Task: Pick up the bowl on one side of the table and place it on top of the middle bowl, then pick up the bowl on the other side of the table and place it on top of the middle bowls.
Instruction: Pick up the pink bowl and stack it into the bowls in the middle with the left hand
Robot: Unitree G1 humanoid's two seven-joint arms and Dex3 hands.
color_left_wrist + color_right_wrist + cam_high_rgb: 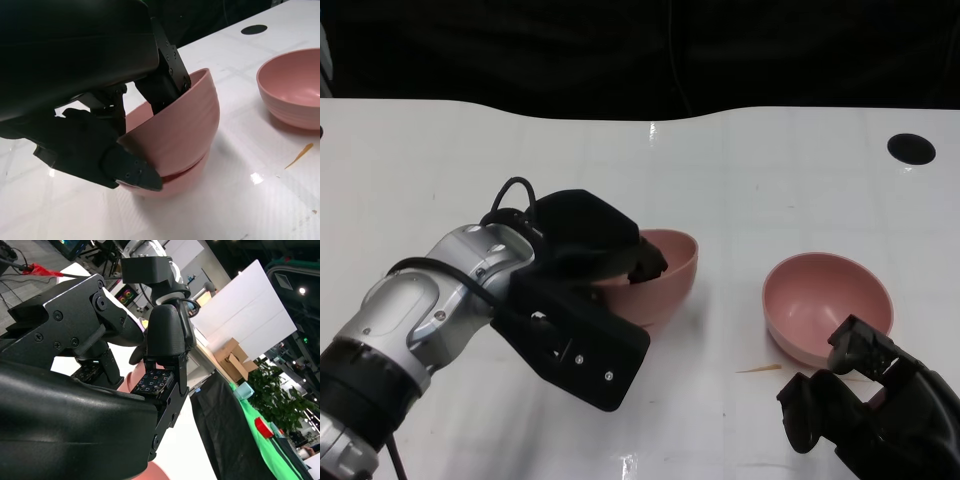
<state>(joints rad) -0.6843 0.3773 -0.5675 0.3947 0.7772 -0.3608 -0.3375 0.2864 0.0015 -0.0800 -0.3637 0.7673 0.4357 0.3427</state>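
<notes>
L hand (582, 300) has let go of first bowl (172, 132), tilted, lower edge seated in middle bowl (170, 180) at table (740, 180) centre; not yet level, fingers still around rim. Judged: stack 1 nearly done. Right-side bowl (828, 305) upright, untouched, well apart from stack. R hand (865, 400) just beside it, fingers apart, holding nothing. Left to do: stack 2.

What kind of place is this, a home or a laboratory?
Probably a lab or demo hall, not a home: a plain white table bearing pink bowls, and beyond it monitors, cardboard boxes and white partition boards.
</notes>
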